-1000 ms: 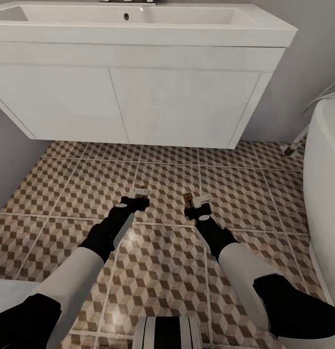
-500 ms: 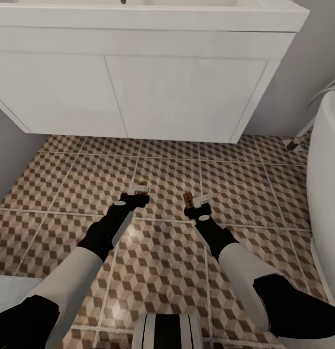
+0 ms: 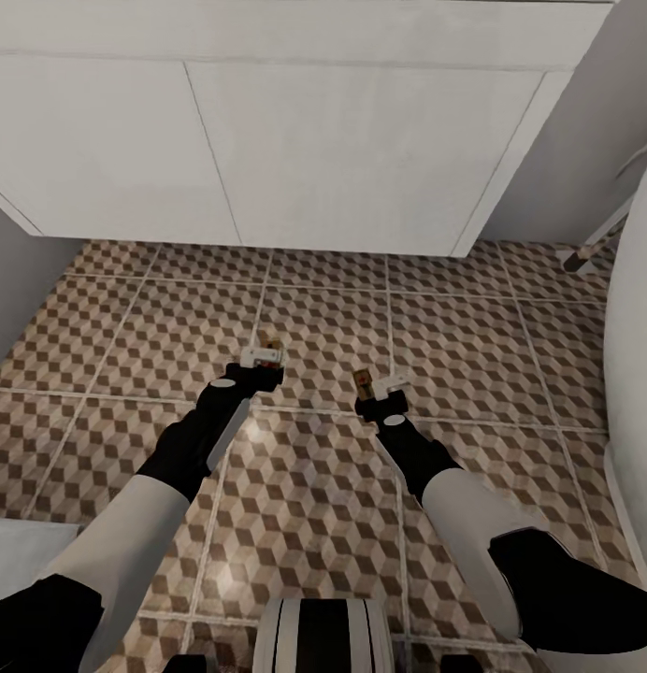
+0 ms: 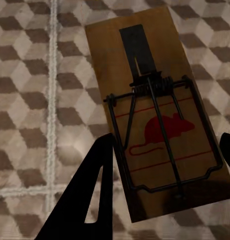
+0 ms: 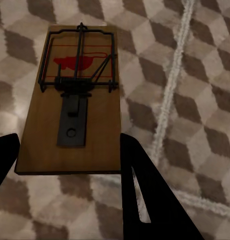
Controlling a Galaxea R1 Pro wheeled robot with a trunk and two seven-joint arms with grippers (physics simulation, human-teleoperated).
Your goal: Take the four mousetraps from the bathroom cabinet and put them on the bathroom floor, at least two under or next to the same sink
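While both arms are reaching low over the bathroom floor (image 3: 473, 346) in front of the bathroom sink (image 3: 342, 140), each gripper is carrying one of the mousetraps; no writing is showing on either board, only a red mouse figure printed over thin red lines under the dark wire frame. In the left wrist view, the left mousetrap (image 4: 152, 110) is lying with its long axis running out along the left gripper (image 4: 164, 165), its printed end sitting between the dark fingers (image 4: 87, 200) and its plain end with the dark metal tongue pointing away, slightly skewed; the jaws are pinching the board by its long edges. In the right wrist view, the right mousetrap (image 5: 75, 100) is likewise lying along the right gripper (image 5: 70, 152), but its plain end is sitting nearest the jaws and its mouse print is facing the far end; the jaws are pinching it by its long sides. In the head view, the left gripper (image 3: 264, 357) and right gripper (image 3: 378, 385) are hovering side by side, near each other, with both boards held above the cube-patterned tiles just in front of the white vanity; a white bathtub (image 3: 637, 374) is standing on the robot's right.
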